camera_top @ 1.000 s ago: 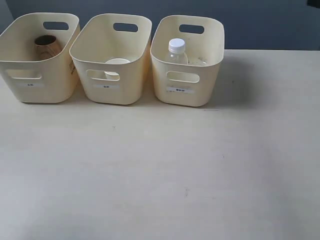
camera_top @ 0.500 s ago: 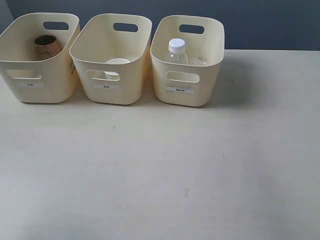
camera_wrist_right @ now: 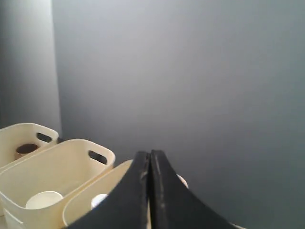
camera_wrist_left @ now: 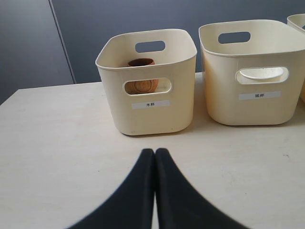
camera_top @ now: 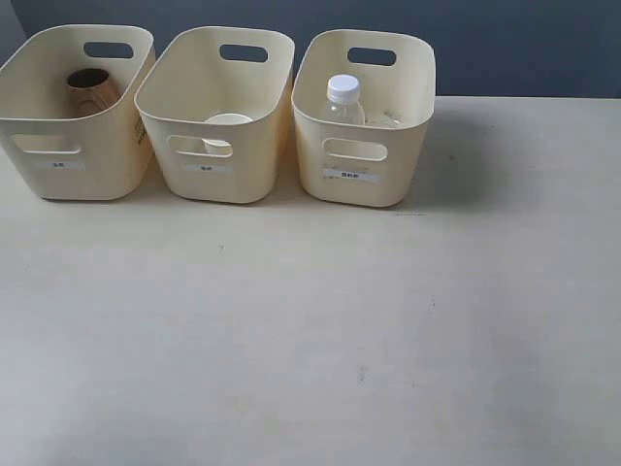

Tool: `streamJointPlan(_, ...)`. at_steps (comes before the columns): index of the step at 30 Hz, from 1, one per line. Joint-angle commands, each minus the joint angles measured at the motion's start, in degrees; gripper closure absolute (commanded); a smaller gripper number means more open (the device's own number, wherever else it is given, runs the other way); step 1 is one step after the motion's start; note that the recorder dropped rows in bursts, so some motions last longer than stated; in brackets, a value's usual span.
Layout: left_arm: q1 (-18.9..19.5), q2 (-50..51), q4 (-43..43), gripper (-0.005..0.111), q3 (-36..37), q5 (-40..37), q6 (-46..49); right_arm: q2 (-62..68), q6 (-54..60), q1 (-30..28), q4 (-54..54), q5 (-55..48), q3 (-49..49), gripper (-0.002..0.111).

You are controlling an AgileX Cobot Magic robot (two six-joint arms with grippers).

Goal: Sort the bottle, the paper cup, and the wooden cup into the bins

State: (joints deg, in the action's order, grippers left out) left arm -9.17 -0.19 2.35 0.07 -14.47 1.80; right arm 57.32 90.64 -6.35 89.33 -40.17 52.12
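Observation:
Three cream bins stand in a row at the back of the table. The wooden cup (camera_top: 90,89) sits in the left bin (camera_top: 68,146), also seen as the wooden cup (camera_wrist_left: 141,81) in the left wrist view. The paper cup (camera_top: 228,123) is in the middle bin (camera_top: 209,146); its rim (camera_wrist_left: 262,73) shows through a handle hole. The bottle (camera_top: 343,100) stands in the right bin (camera_top: 364,146). Neither arm shows in the exterior view. My left gripper (camera_wrist_left: 154,152) is shut and empty, high over the table before the left bin. My right gripper (camera_wrist_right: 149,155) is shut and empty, above the bins.
The pale table (camera_top: 310,340) stretches bare in front of the bins. A dark grey wall (camera_top: 505,49) stands behind them. In the right wrist view the paper cup (camera_wrist_right: 44,199) and the bottle's white cap (camera_wrist_right: 98,200) show from above.

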Motion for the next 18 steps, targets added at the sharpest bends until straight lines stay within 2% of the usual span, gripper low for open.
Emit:
streamJointPlan(1,-0.2,0.2,-0.1,0.107,-0.1,0.8,-0.2,-13.8,-15.7,-0.3,-15.0,14.7,-6.2,0.109)
streamJointPlan(5,-0.2,0.2,-0.1,0.107,-0.1,0.8,-0.2,-31.5,-23.0,-0.3,-21.9,18.6,-14.0,0.109)
streamJointPlan(8,-0.2,0.2,-0.1,0.107,-0.1,0.8,-0.2,-43.3,-37.6,-0.3,-36.1,21.6,-18.4,0.109)
streamJointPlan(10,-0.2,0.2,-0.1,0.107,-0.1,0.8,-0.2,-47.8,-55.1,-0.9,-52.5,22.5,-21.4,0.109)
streamJointPlan(11,-0.2,0.2,-0.1,0.107,-0.1,0.8,-0.2,-50.3,-68.8,-1.2,-66.4,21.7,-23.0,0.109)
streamJointPlan(13,-0.2,0.2,-0.1,0.107,-0.1,0.8,-0.2,-54.2,-82.1,-1.2,-81.7,19.7,-26.1,0.109)
streamJointPlan(18,-0.2,0.2,-0.1,0.107,-0.1,0.8,-0.2,-57.3,-85.2,-1.2,-86.8,29.5,-36.5,0.109)
